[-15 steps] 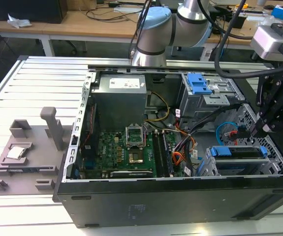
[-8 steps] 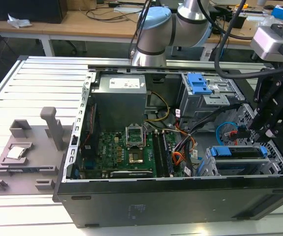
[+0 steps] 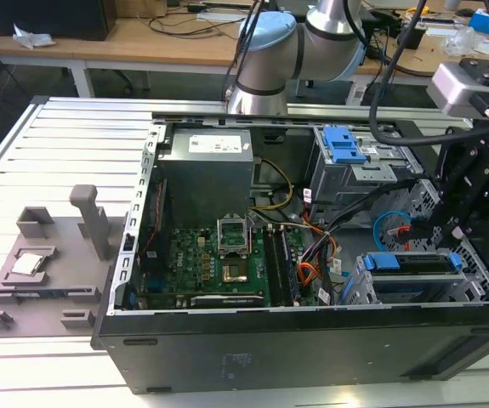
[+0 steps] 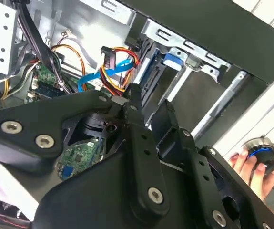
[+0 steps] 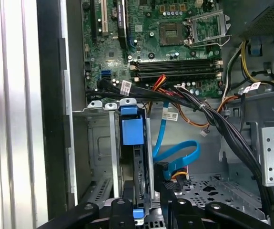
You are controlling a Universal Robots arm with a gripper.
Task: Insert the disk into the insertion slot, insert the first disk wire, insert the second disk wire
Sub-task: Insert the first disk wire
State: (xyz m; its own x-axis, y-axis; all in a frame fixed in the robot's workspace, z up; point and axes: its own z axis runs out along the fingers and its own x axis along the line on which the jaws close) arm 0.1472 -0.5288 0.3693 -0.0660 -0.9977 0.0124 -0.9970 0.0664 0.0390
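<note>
The silver-grey disk in its blue plastic carrier (image 5: 132, 131) sits edge-on in the perforated sheet-metal insertion slot (image 5: 98, 143). The black end effector (image 5: 148, 210) hovers just beside it, and whether it grips anything cannot be told. Any seating push should run straight along the rails.

The disk (image 3: 406, 264), dark and flat in a bright blue carrier frame, sits inside the insertion slot (image 3: 359, 289), a silver perforated metal cage at the exterior view's right. A blue disk wire (image 5: 162, 133) loops just beside it.
</note>
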